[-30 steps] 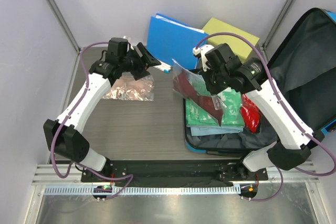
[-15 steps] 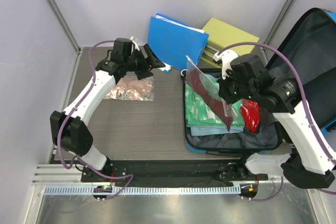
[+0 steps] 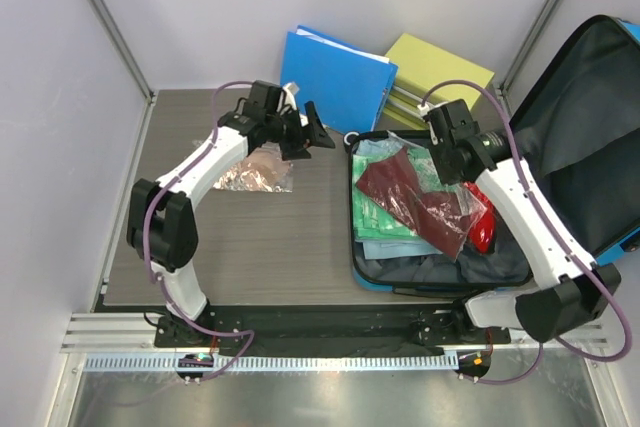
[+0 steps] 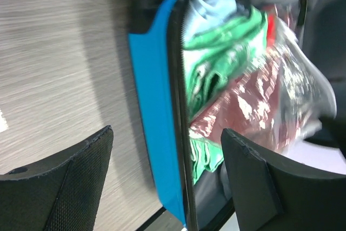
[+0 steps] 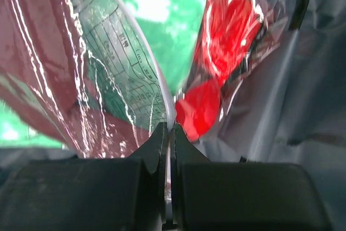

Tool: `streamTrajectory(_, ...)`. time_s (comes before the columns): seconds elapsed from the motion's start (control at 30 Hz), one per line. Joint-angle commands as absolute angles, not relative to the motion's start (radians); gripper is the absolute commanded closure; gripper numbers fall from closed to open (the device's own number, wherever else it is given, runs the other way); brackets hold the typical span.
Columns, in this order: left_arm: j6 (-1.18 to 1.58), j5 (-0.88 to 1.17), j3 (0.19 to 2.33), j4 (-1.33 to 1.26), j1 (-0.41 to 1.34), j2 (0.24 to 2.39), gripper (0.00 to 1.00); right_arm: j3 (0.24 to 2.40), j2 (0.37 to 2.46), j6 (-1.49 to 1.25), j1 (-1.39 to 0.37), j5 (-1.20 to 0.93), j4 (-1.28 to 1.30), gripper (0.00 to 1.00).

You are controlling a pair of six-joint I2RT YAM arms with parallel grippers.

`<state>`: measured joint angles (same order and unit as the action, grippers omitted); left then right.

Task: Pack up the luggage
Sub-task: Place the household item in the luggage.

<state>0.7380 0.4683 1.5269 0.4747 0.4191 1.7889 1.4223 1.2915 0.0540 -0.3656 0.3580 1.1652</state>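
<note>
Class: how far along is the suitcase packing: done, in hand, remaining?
Done: green packet and red packet lie in the luggage. In hand: right gripper, shut on the maroon bag, at the case. Remaining: pinkish bag on the table, beside the open left gripper.

- From above, we see bright, even, diffuse light, with only soft shadows on the tabletop (image 3: 260,237).
- In the left wrist view, we find blur smearing the contents of the luggage (image 4: 157,106), and a dark shadow lies left of its blue wall.
- In the right wrist view, glare streaks the clear bag (image 5: 108,79), and the green at the upper middle looks washed out and unfocused.
</note>
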Motion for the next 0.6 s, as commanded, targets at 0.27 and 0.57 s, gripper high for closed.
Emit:
streamTrajectory(0.27,0.699,0.486,1.543,0.423,0.528,1.790,0.18,1.491,1.474,0.040,-0.341,0.482,1.012,0.58)
streamTrajectory(0.57,0.706,0.459,1.473,0.413,0.528,1.749,0.17,1.574,1.443,-0.080,-0.341,0.164,0.884,0.11)
